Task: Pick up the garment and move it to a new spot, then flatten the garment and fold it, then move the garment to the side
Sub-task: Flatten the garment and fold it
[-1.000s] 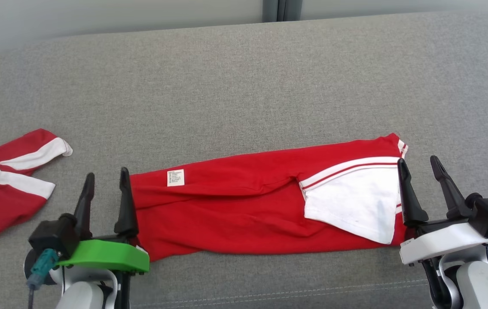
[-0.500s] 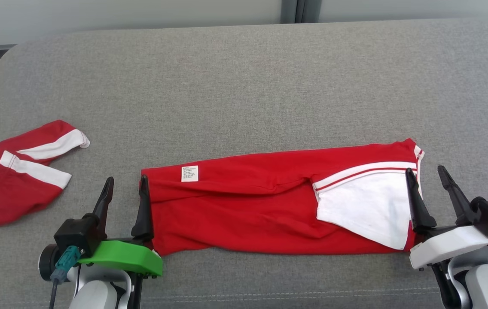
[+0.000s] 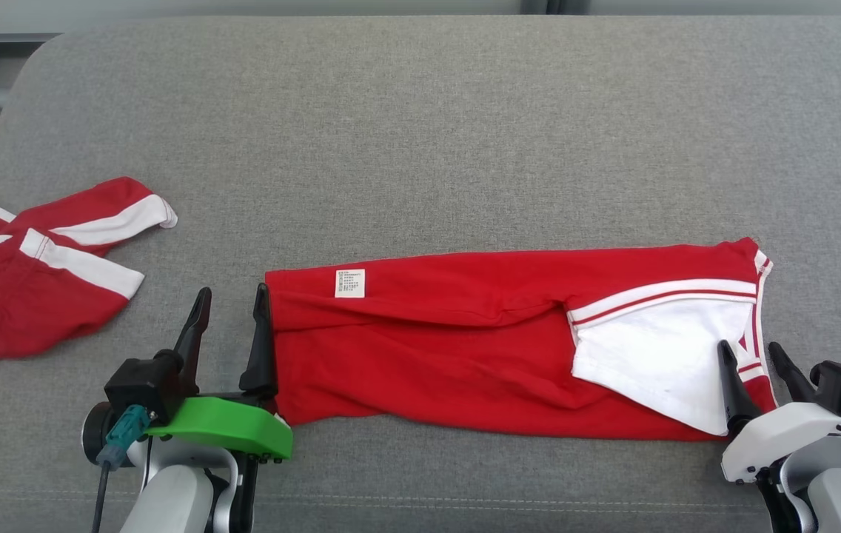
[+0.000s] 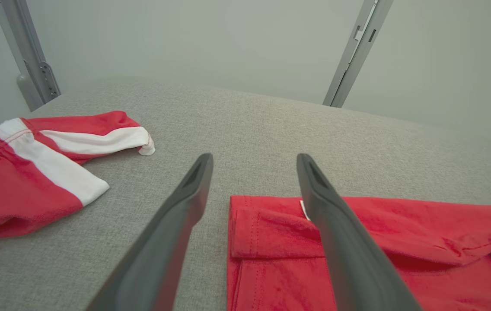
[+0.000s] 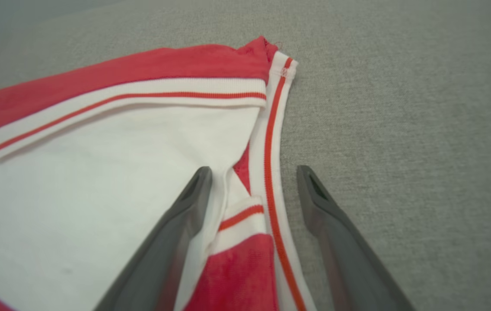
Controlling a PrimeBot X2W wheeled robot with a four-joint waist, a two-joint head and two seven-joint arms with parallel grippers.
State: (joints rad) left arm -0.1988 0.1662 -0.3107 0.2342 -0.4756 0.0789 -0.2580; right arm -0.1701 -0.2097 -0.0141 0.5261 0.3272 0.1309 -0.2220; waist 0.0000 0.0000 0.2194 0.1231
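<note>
**Grey cushion: fold partly done**

The garment lies on it as a long folded band. The left gripper hovers just left of its label end and the right gripper straddles its white end, jaws spread, empty. The next move is probably to pinch the white end

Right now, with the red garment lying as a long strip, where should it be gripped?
Likely its striped short end, from the near side: the red garment has its hem edge just right of the open left pincer and its striped edge inside the right pincer.
</note>
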